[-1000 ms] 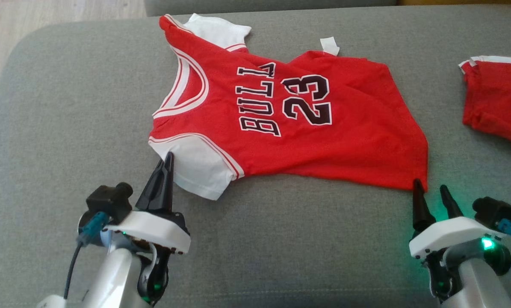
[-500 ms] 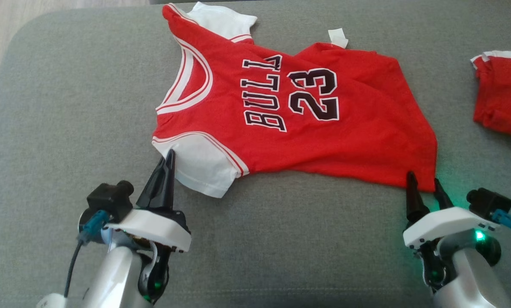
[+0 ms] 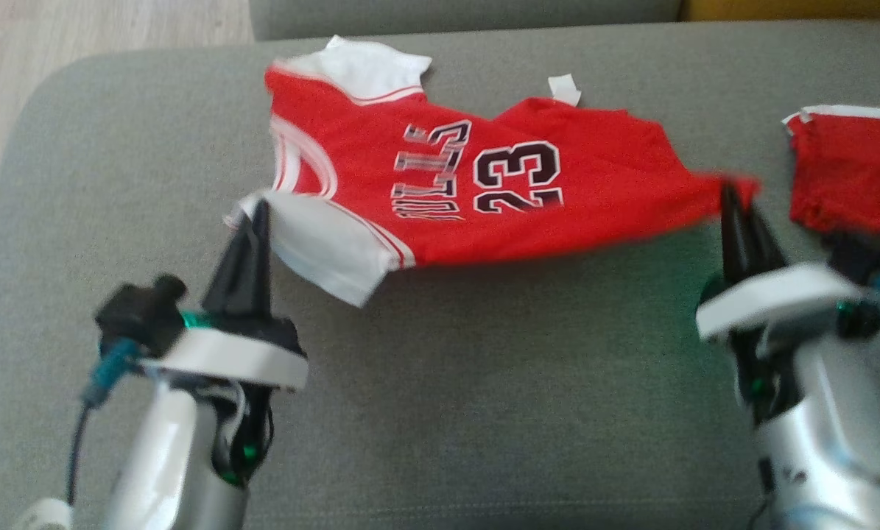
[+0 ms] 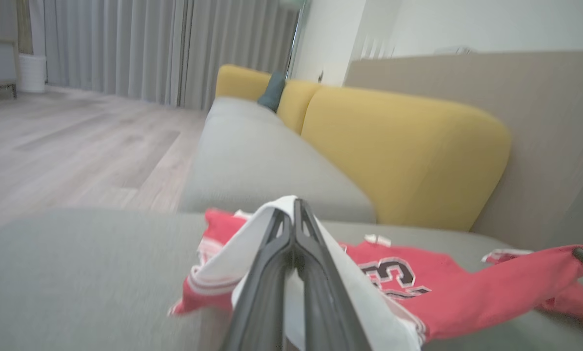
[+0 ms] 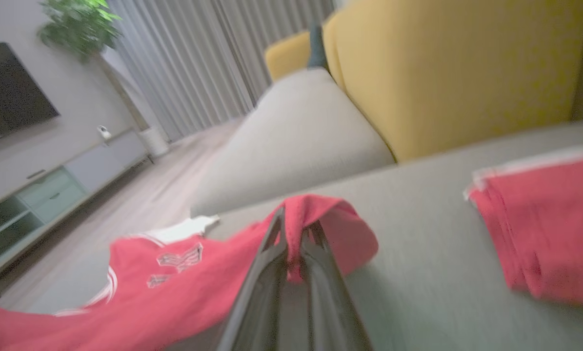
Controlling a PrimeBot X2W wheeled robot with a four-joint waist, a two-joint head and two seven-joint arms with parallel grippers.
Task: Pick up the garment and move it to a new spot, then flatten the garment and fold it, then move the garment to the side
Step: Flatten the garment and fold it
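The garment [image 3: 484, 199] is a red jersey with white sleeves and a dark "23", spread across the grey cushion [image 3: 447, 412]. My left gripper [image 3: 259, 210] is shut on the near white sleeve, which drapes over its fingertips in the left wrist view [image 4: 293, 204]. My right gripper [image 3: 730, 193] is shut on the near red hem corner; in the right wrist view [image 5: 286, 214] the red cloth folds over its tips. The near edge of the garment [image 5: 198, 302] hangs lifted between both grippers, while the far edge rests on the cushion. The garment [image 4: 467, 302] stretches off to the right.
A folded red cloth with white trim [image 3: 852, 177] lies on the cushion just right of my right gripper, and the right wrist view has the folded red cloth [image 5: 550, 229] too. A yellow backrest [image 4: 403, 156] stands behind. Wooden floor [image 3: 79, 29] lies past the cushion's left edge.
My right gripper has shut on the hem corner. Both grippers have moved forward and up, lifting the garment's near edge off the cushion. The head view has also shifted.
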